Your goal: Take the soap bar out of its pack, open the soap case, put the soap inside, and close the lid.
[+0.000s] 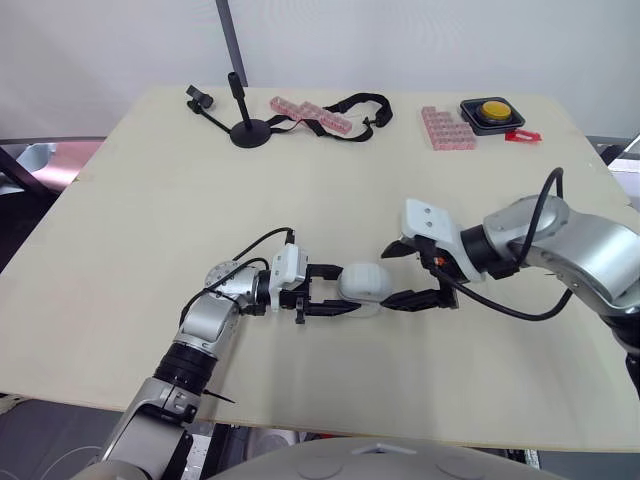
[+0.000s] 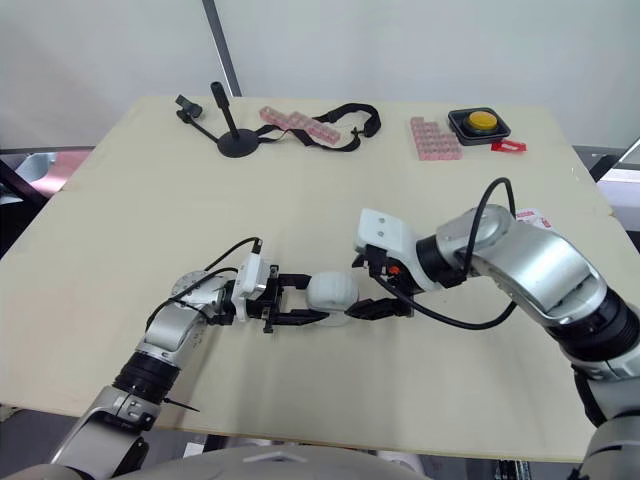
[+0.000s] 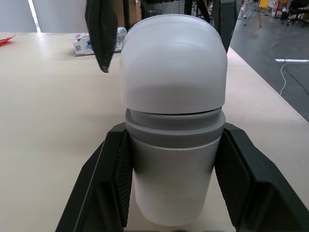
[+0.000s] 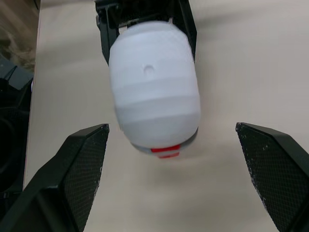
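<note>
left gripper [image 1: 345,290]: clamped on the base of the soap case [image 1: 366,283], front-centre of the table [image 1: 150,250]
right gripper [image 1: 392,277]: spread wide around lid [image 3: 174,63], not touching
lid: not fully seated, grey collar showing
risk: off-centre pinch cocks lid, or twists case out of clamp

Along the far edge of the pale wooden worktop [image 1: 150,230] lie a black round-based stand [image 1: 250,132], a black strap [image 1: 362,102], pink clear plastic blocks [image 1: 446,128] and a yellow button in a black housing [image 1: 492,113].
</note>
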